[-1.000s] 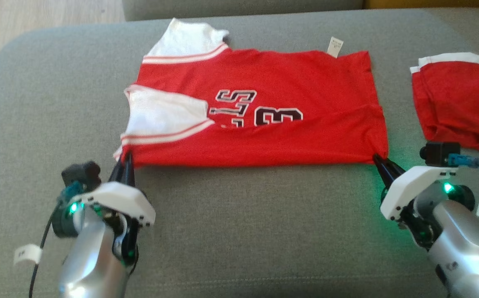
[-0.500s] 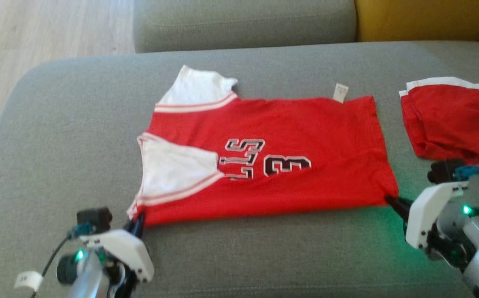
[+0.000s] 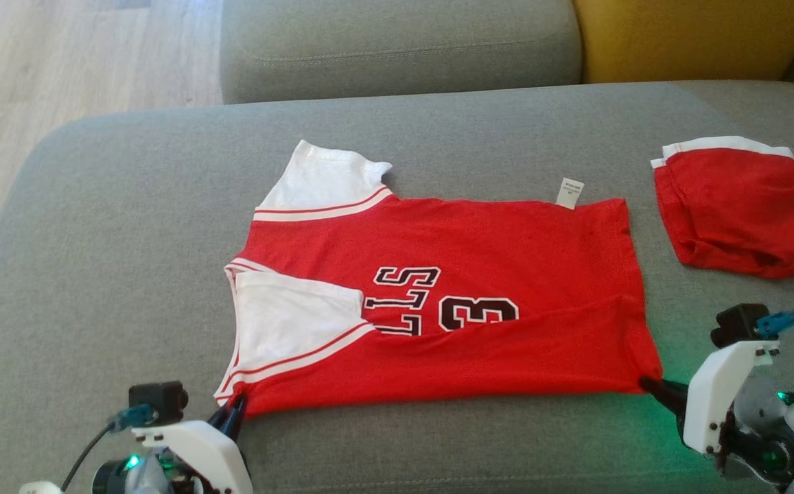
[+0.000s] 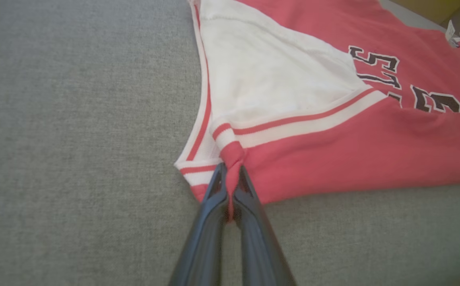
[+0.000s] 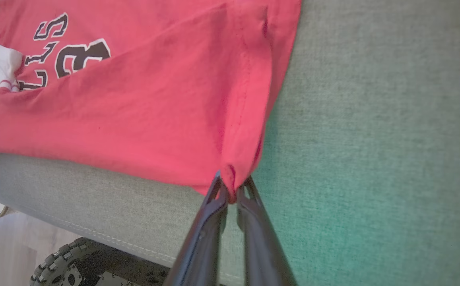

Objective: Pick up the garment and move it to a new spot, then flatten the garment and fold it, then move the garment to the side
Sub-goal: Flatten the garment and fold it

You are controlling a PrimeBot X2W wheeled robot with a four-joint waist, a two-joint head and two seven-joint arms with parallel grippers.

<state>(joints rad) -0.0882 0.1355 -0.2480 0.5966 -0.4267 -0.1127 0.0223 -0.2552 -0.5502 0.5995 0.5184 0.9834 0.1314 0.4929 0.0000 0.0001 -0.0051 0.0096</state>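
Jersey: the jersey (image 3: 451, 295) lies flat mid-sofa, near side folded over, collar end left, hem right.
Change: the camera has tipped up, so more sofa back shows; the fold edge still runs from the numeral to the middle of the hem; both grips unchanged.
Fabric: smooth red cloth, white sleeves with red stripes, black outlined lettering, white tag (image 3: 570, 192) on the far edge.
Left end effector (image 3: 234, 415): clamped on the near left corner, fingers pointing far.
Right end effector (image 3: 652, 387): clamped on the near right hem corner, fingers angled left.
Sofa (image 3: 95, 240): grey weave, rounded edges.
Shorts (image 3: 740, 213): red, white band, far right, apart.
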